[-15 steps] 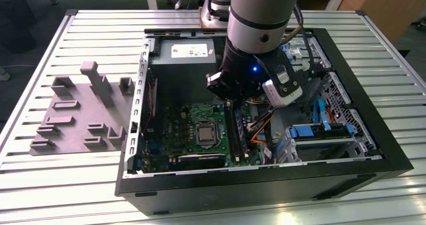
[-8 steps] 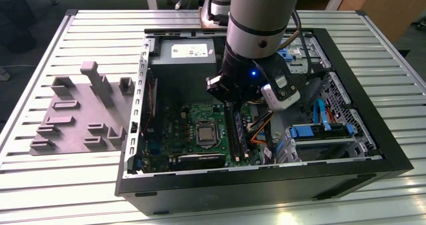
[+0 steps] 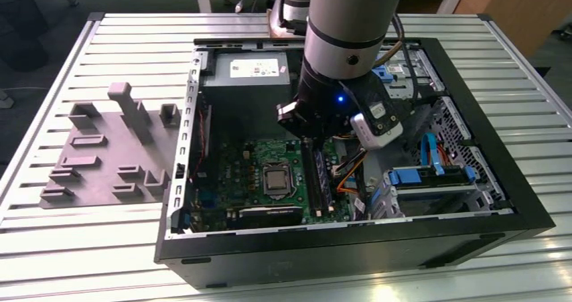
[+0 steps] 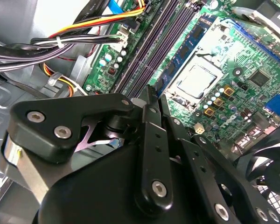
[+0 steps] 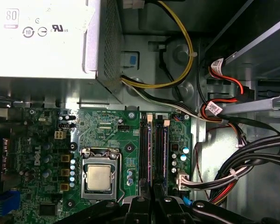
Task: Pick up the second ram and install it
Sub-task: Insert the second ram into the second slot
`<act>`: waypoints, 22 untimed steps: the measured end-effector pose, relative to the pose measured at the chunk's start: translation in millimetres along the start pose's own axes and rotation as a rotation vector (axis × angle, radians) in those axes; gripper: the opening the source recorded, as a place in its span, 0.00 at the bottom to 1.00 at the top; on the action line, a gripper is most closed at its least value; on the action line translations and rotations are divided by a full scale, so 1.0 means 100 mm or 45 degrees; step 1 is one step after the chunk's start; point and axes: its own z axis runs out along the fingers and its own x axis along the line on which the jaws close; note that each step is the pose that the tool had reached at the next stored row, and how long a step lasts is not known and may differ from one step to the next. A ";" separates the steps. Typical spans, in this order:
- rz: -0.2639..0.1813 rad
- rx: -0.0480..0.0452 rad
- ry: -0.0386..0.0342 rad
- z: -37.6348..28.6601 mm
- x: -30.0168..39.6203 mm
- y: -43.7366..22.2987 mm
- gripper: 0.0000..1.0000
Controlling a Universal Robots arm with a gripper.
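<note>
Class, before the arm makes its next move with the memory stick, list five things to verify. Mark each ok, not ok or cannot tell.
1. The end effector is over the memory slots: ok.
2. The second ram is held in the end effector: cannot tell.
3. The computer case is open, with the motherboard exposed: ok.
4. The cable bundle lies beside the slots, not across them: ok.
5. Slot latches are open: cannot tell.

slots (image 3: 315, 175): upper ends hidden behind arm (image 3: 344, 41) | ram: cannot be told from slots | fingertips: hidden behind own linkage, grip unreadable | fan (image 4: 270, 172): cut by edge
</note>
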 end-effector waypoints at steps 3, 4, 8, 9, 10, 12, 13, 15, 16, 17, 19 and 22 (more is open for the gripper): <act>0.000 0.000 0.0000 0.001 0.000 0.000 0.14; 0.000 0.000 -0.0001 0.003 0.000 -0.002 0.14; 0.001 0.000 0.0000 0.050 0.000 -0.015 0.14; 0.001 0.000 0.0000 0.068 0.000 -0.016 0.14; 0.001 0.000 0.0000 0.086 0.000 -0.017 0.14; 0.002 0.000 0.0000 0.122 0.000 -0.020 0.14; 0.005 0.000 -0.0002 0.140 0.000 -0.021 0.14; 0.018 0.000 -0.0010 0.178 -0.001 -0.023 0.14; 0.024 0.000 -0.0013 0.196 -0.001 -0.024 0.14; 0.028 0.000 -0.0016 0.212 -0.001 -0.025 0.14; 0.030 0.000 -0.0016 0.221 0.000 -0.025 0.14; 0.030 0.000 -0.0017 0.226 0.000 -0.026 0.14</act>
